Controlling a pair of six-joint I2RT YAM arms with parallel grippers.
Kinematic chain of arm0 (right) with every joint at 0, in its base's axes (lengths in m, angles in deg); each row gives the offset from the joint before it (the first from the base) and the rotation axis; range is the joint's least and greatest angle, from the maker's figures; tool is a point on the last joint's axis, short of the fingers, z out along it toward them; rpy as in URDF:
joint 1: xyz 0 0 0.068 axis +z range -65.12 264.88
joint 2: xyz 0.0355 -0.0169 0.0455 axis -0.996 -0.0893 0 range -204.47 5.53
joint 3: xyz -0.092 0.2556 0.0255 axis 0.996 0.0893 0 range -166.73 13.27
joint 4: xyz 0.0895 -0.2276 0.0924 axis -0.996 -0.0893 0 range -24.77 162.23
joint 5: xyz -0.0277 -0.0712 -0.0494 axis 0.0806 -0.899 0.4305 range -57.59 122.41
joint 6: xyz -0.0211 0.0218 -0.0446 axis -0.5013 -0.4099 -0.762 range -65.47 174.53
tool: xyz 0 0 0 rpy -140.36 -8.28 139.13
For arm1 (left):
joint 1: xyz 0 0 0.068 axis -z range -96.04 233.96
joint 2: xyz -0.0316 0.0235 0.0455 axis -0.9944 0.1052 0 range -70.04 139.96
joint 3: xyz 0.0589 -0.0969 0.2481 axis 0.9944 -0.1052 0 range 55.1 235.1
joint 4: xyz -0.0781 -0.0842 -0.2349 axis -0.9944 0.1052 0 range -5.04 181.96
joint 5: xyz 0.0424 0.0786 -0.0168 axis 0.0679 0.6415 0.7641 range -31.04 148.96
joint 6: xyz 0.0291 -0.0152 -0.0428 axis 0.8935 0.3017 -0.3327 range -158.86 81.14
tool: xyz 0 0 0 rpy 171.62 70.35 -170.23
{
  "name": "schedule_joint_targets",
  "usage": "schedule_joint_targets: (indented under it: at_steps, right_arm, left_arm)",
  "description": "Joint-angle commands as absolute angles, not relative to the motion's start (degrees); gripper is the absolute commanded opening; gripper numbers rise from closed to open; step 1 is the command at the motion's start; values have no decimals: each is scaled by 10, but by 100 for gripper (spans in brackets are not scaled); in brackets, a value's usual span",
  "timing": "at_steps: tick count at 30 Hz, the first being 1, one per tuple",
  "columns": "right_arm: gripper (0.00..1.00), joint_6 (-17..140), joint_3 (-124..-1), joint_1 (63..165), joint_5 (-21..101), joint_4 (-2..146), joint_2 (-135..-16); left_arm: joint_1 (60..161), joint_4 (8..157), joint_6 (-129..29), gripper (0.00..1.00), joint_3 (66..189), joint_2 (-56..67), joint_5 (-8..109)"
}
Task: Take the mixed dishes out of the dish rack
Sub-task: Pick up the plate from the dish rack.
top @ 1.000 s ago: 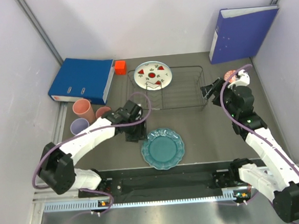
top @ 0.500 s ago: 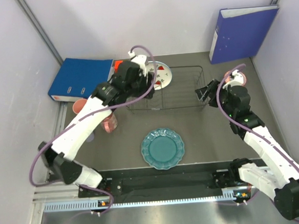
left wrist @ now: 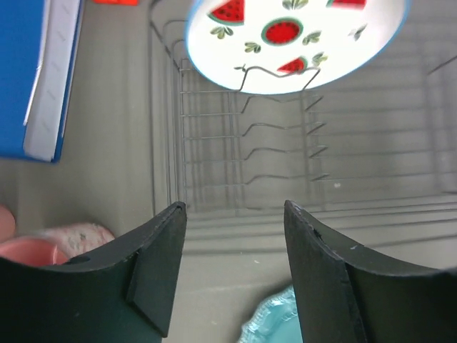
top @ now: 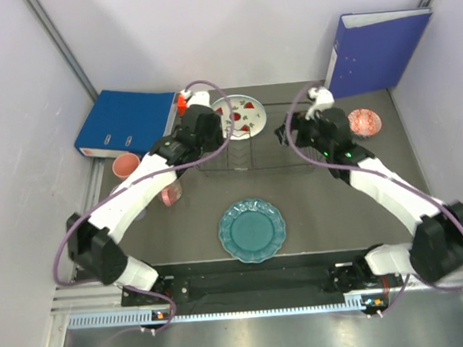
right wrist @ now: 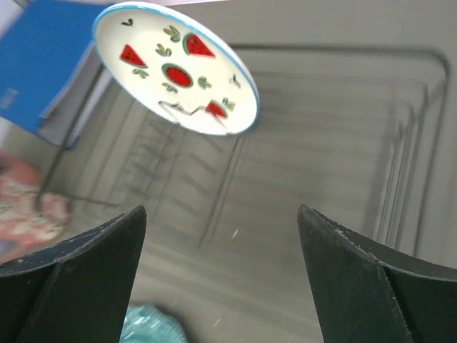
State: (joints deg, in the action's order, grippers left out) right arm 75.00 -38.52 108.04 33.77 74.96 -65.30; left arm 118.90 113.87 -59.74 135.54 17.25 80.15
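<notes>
White, perhaps plastic plate (left wrist: 293,36); wire rack (left wrist: 246,151)

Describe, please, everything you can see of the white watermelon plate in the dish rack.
The white plate is round, with a thin light-blue rim, red watermelon slices, small green leaves and a round red mark at its centre. It looks glossy, like ceramic or melamine. It is whole and stands tilted, face toward the arms, at the far left end of the dish rack, propped by the upright wire tines. Only the wire seems to touch it.
</notes>
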Motion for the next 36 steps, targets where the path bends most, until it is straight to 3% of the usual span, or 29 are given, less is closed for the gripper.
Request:
schedule_joint_targets:
  at_steps: [1, 14, 30, 36]
  right_arm:
    - [87, 599, -484, 1098, 322, 816, -757]
    - [85, 417, -608, 1092, 430, 972, -969]
    - [82, 411, -776, 1049, 592, 964, -1115]
    - [76, 458, -809, 1025, 652, 960, -1155]
  left_arm:
    - [1190, 1109, -692, 61, 1313, 79, 796]
    - [1193, 1059, -693, 59, 1177, -63, 696]
    - [1194, 1003, -674, 59, 1126, -60, 664]
    - [1194, 992, -671, 59, 1112, -51, 669]
